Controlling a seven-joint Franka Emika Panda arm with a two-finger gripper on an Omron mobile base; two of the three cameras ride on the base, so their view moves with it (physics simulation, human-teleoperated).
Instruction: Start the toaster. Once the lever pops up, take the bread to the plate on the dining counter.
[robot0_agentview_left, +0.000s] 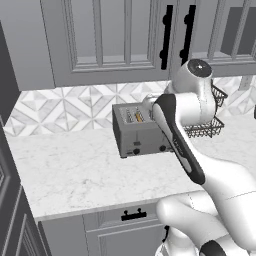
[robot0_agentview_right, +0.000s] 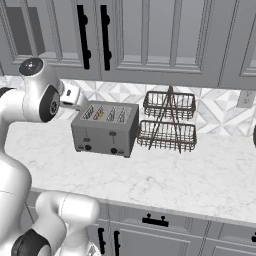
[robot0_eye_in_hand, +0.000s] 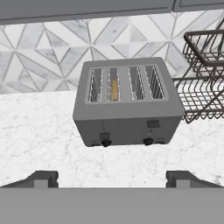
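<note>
nearest in the hand view, the 2 dark fingertips (robot0_eye_in_hand: 41, 178) are seen wide apart at the bottom edge, so the gripper (robot0_eye_in_hand: 112, 179) is judged released and grasping nothing. beyond them a stretch of bare marble worktop (robot0_eye_in_hand: 39, 131) is crossed before the toaster (robot0_eye_in_hand: 127, 101) is reached.

the toaster is set straight ahead of the gripper and below it, its front face turned toward the hand and its long axis running left to right across the view. on that face 2 slider tabs are seen, the left tab (robot0_eye_in_hand: 104, 135) sitting lower than the right tab (robot0_eye_in_hand: 152, 124), each with a black knob below it. the bread (robot0_eye_in_hand: 114, 89) is lodged upright in the 2nd slot from the left, above the left tab.

just beside the toaster, to its right, a wire basket rack (robot0_eye_in_hand: 203, 87) is placed, and the patterned backsplash (robot0_eye_in_hand: 52, 48) is seen farthest back.
</note>
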